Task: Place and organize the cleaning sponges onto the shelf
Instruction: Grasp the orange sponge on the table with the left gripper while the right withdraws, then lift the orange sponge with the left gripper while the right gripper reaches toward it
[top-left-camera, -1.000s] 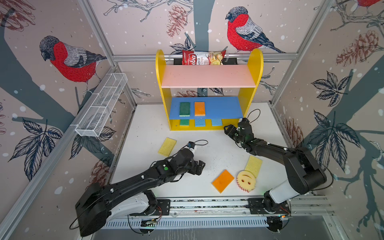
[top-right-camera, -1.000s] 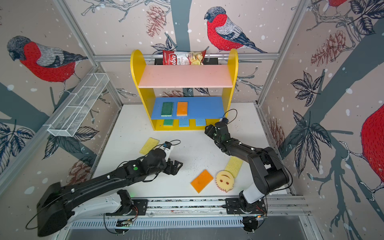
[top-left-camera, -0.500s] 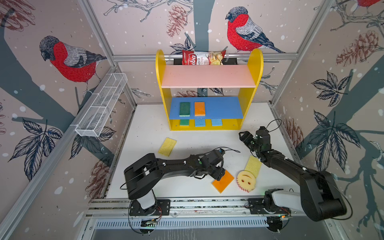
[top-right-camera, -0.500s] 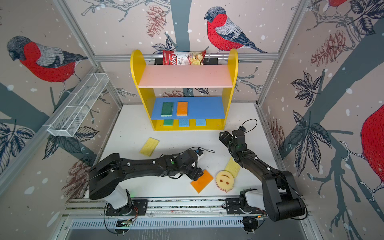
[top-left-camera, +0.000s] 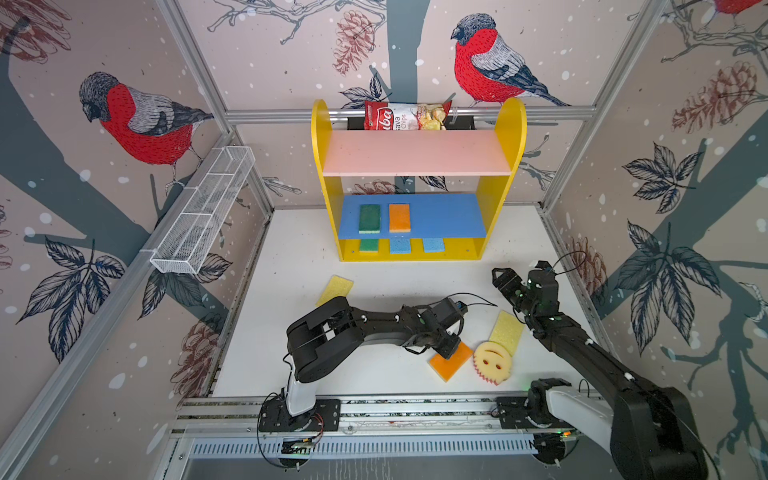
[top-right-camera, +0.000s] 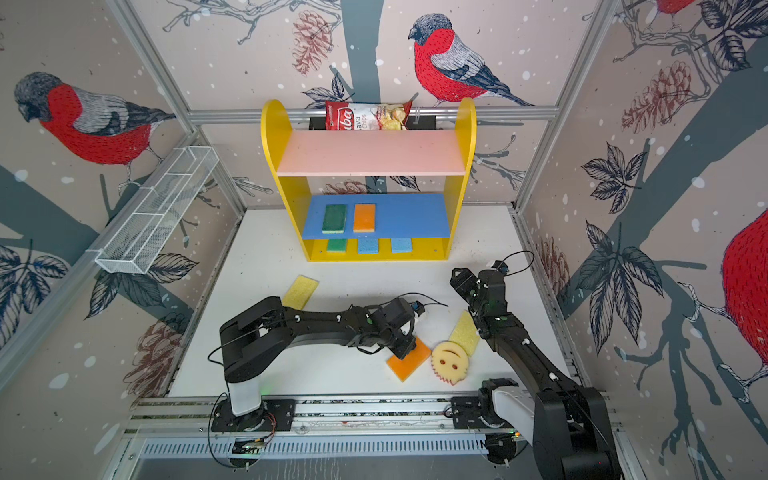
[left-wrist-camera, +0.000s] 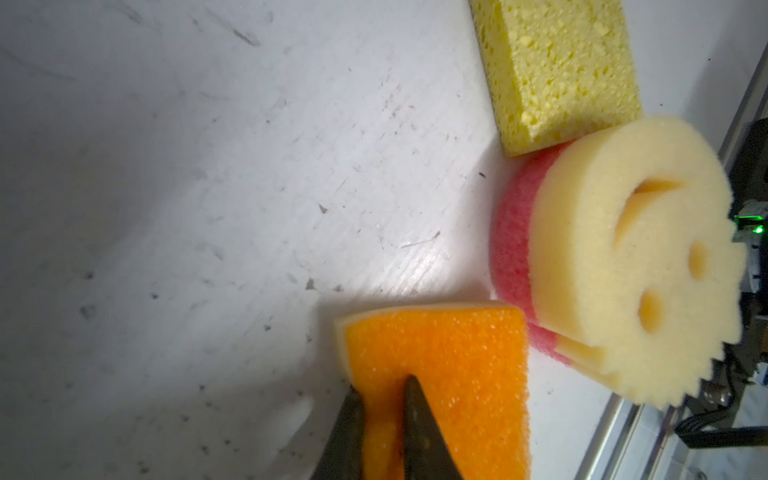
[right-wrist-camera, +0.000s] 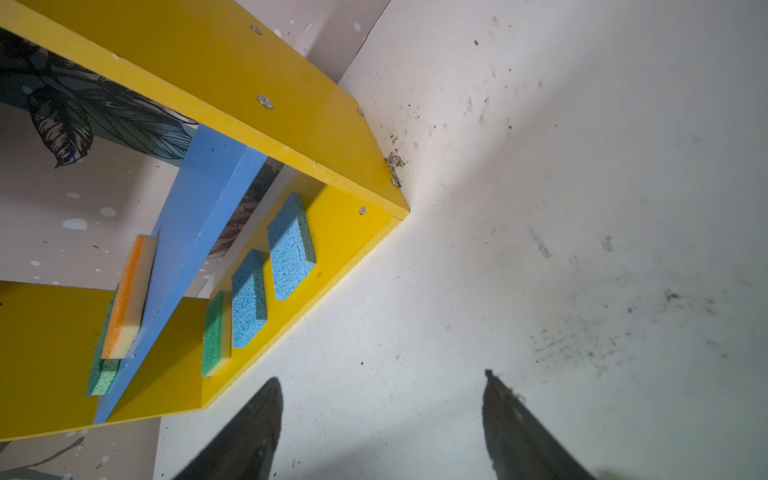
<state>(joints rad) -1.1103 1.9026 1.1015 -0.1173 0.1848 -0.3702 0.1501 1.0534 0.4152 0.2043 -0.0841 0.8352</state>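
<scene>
My left gripper (left-wrist-camera: 384, 384) is shut on one edge of an orange sponge (top-left-camera: 453, 362) that lies on the white table near the front. Beside it rest a round smiley sponge (top-left-camera: 492, 361) with a pink underside and a yellow sponge (top-left-camera: 507, 332). Another yellow sponge (top-left-camera: 334, 290) lies at mid left. The shelf (top-left-camera: 415, 153) stands at the back. Its blue board carries a green sponge (top-left-camera: 369, 218) and an orange one (top-left-camera: 400, 217); its base holds a green one (top-left-camera: 369, 245) and two blue ones (top-left-camera: 400, 245). My right gripper (top-left-camera: 502, 275) hangs open and empty in front of the shelf's right end.
A red-and-white chips bag (top-left-camera: 405, 116) sits in a black basket (top-left-camera: 461, 122) behind the shelf top. A white wire basket (top-left-camera: 203, 216) hangs on the left wall. An aluminium rail (top-left-camera: 374, 405) runs along the table's front edge, carrying both arm bases.
My left arm swung right across the table to the orange sponge and its jaws shut on it. My right gripper drew back from the shelf's front toward the right, staying open.
</scene>
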